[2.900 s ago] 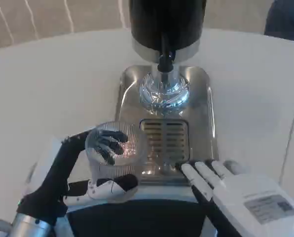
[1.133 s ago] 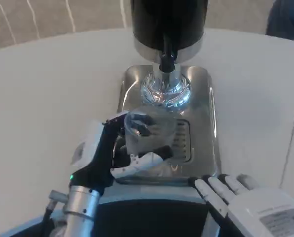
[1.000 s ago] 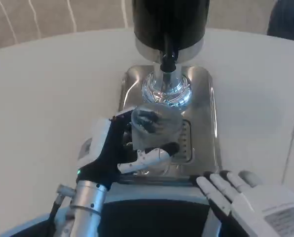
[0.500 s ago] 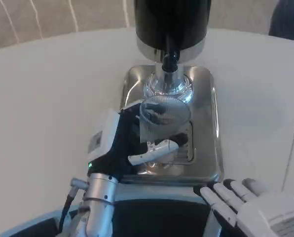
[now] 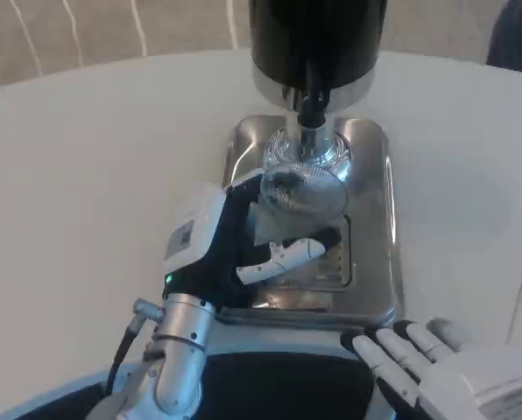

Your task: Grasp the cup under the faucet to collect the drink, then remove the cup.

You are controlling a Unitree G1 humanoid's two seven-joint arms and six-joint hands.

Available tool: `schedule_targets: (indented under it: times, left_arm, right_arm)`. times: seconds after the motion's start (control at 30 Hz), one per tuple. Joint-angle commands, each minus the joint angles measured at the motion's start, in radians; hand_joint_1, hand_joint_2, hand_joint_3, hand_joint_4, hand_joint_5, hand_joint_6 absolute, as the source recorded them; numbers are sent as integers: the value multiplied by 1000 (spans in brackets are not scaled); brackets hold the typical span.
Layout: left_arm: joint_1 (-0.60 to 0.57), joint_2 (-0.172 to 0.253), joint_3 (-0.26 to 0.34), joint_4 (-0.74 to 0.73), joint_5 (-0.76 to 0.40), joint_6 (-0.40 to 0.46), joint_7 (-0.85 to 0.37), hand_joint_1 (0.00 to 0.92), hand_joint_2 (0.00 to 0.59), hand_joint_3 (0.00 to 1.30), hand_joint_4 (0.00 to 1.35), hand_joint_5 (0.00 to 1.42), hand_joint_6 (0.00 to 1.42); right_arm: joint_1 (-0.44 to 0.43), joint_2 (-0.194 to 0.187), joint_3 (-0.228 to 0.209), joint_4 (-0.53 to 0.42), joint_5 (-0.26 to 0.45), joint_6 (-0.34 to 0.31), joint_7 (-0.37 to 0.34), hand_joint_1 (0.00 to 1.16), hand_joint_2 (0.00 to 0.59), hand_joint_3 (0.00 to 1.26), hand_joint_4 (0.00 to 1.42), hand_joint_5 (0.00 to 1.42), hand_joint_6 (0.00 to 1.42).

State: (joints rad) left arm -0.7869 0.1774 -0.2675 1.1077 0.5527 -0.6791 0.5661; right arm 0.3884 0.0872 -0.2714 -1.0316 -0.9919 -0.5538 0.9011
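Note:
My left hand [image 5: 230,249] grips a clear ribbed cup [image 5: 298,206] over the steel drip tray [image 5: 377,254], just in front of the black faucet [image 5: 312,92] of the drink dispenser [image 5: 318,39]. The cup's rim sits a little short of the spout tip, near the shiny dispenser base [image 5: 309,150]. Fingers wrap the cup's left side and the thumb crosses its front. My right hand [image 5: 445,367] rests at the lower right by the tray's front corner, fingers spread, holding nothing.
The slotted grate [image 5: 331,262] lies in the tray under and in front of the cup. White table surface [image 5: 95,175] stretches to the left and right of the tray. A dark body edge fills the bottom of the view.
My left hand has carried the cup from the tray's left front corner forward over the grate toward the faucet. The camera view has shifted slightly.

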Motion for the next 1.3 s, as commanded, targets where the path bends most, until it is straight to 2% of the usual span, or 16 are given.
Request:
schedule_targets:
  times: [0.03,0.5,0.6,0.8,1.13,1.3]
  left_arm:
    - [24,1,-29,21,8,21,-37,274,82,312,27,214,173]
    - [16,28,-45,15,-6,27,-99,241,71,228,0,97,89]
    - [16,35,-49,15,-14,36,-138,205,57,177,0,13,28]
    - [14,47,-52,8,-27,46,-179,150,28,5,0,0,0]
    - [19,76,-36,-1,-53,32,-194,120,18,0,0,0,0]
    - [45,112,-26,-20,-68,-18,-193,112,20,0,0,0,0]
  right_arm:
    - [-25,129,6,-16,-4,13,16,375,448,0,0,0,0]
    - [-33,135,38,-16,-32,30,9,383,439,0,0,0,0]
    - [-39,138,54,-16,-48,39,6,387,436,0,0,0,0]
    - [-40,131,79,-16,-70,57,-2,397,432,0,0,0,0]
    - [-61,107,130,-16,-111,116,-8,406,429,0,0,0,0]
    - [-78,93,147,-16,-120,152,-19,408,429,0,0,0,0]
